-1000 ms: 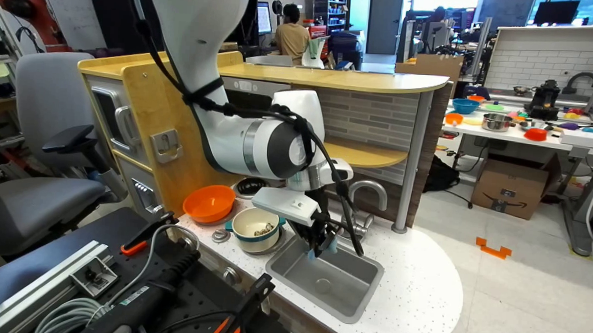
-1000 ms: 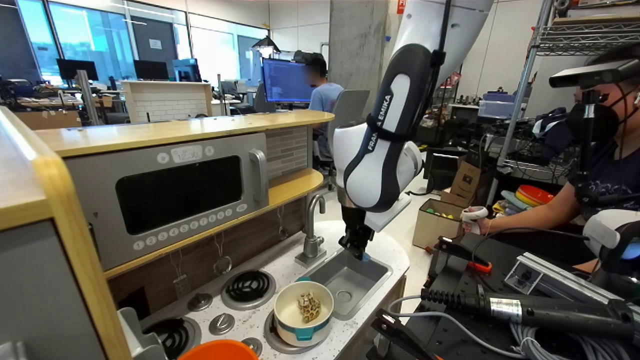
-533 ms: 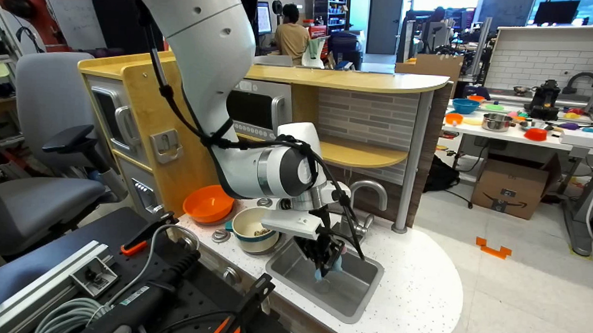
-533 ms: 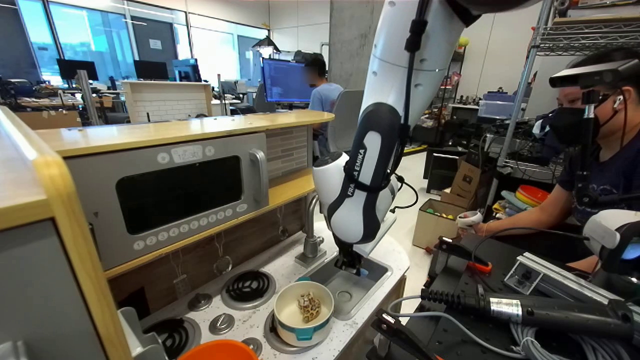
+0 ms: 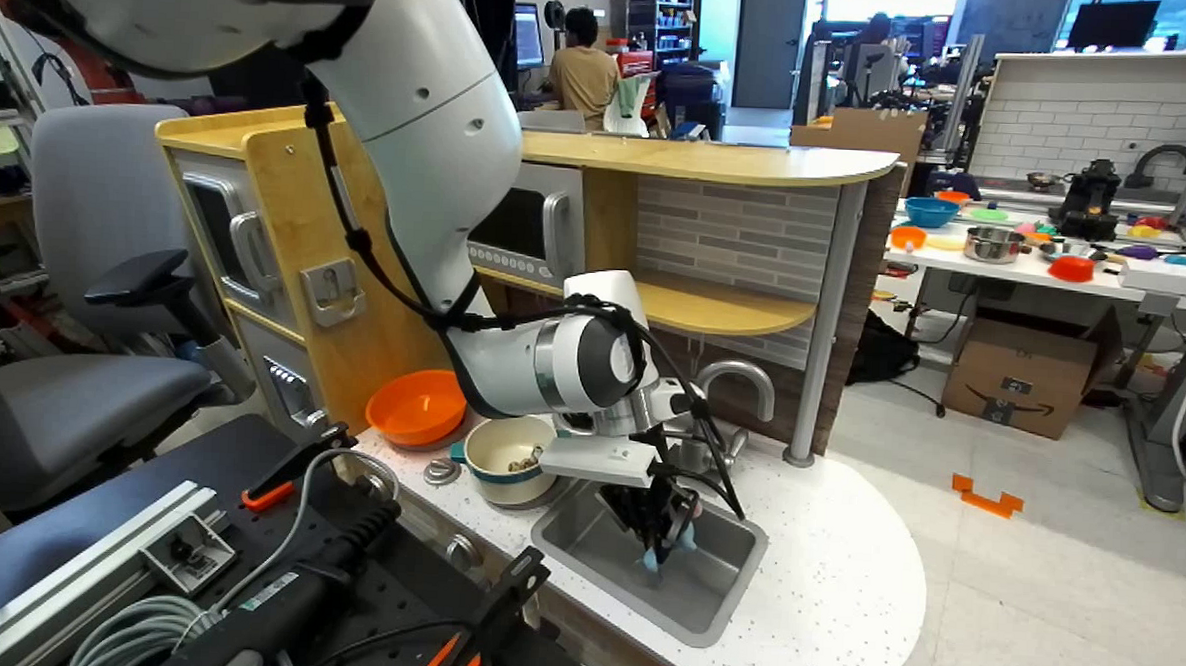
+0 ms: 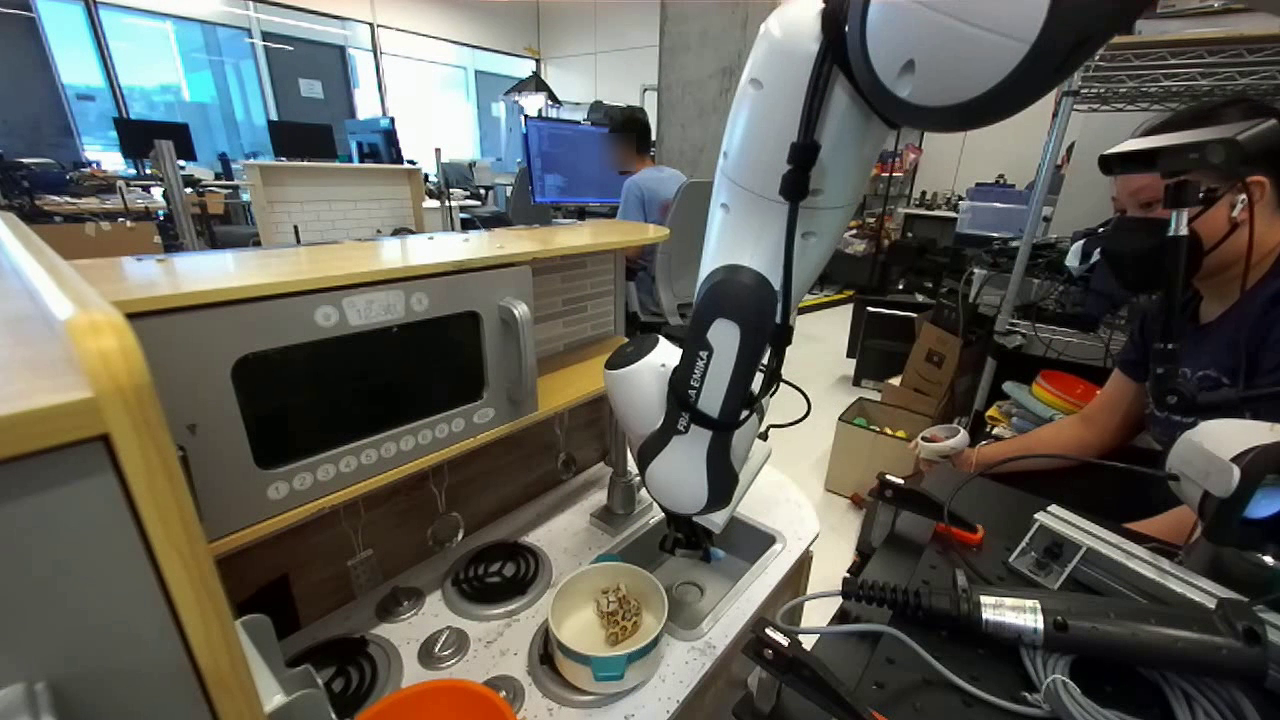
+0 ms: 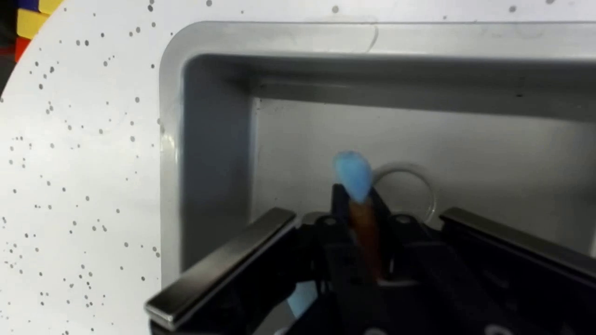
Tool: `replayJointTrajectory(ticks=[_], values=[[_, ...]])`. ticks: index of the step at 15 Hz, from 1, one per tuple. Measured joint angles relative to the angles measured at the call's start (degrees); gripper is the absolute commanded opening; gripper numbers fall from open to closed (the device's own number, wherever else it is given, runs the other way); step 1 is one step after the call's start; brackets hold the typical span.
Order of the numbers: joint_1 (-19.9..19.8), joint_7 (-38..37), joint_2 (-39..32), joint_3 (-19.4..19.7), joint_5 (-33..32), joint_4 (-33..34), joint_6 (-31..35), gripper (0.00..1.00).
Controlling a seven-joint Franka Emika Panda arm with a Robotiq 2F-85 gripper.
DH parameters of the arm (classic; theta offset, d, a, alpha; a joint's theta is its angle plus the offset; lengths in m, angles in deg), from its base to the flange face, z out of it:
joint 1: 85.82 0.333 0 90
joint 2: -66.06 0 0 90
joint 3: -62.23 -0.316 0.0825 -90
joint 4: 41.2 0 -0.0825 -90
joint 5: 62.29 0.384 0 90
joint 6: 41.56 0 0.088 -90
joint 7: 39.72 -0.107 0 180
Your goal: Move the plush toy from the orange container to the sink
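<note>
My gripper (image 7: 358, 204) is shut on the plush toy (image 7: 353, 174), which shows an orange-brown body between the fingers and light-blue ends sticking out. Blue bits of the toy also show at the fingertips in both exterior views (image 5: 685, 539) (image 6: 715, 553). The gripper (image 5: 662, 546) points down within the outline of the grey sink (image 5: 681, 609); how far the toy is from its floor I cannot tell. The sink rim fills much of the wrist view (image 7: 307, 37). The orange container (image 5: 417, 407) stands at the far end of the counter and looks empty; its rim shows in an exterior view (image 6: 438, 700).
A silver faucet (image 5: 751, 372) rises at the sink's back edge, close to the arm. A cream pot (image 6: 575, 605) with teal handles holds a brown spotted item (image 6: 620, 615) and stands beside the sink. White speckled counter (image 5: 843, 574) surrounds the basin.
The arm has come down, taking the gripper and the toy lower, from above the basin to within its outline. The gripper stays shut on the toy. The pot and orange container have not moved.
</note>
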Motion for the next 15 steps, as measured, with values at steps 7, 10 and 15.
replayJointTrajectory(ticks=[7,10,15], values=[[0.44,0.05,-1.23,0.63,-3.18,1.72,0.15,0.93],[0.72,0.11,-0.66,0.65,-3.58,1.34,0.25,1.00],[0.62,1.98,5.96,-0.24,-3.62,-5.95,1.50,1.00]])
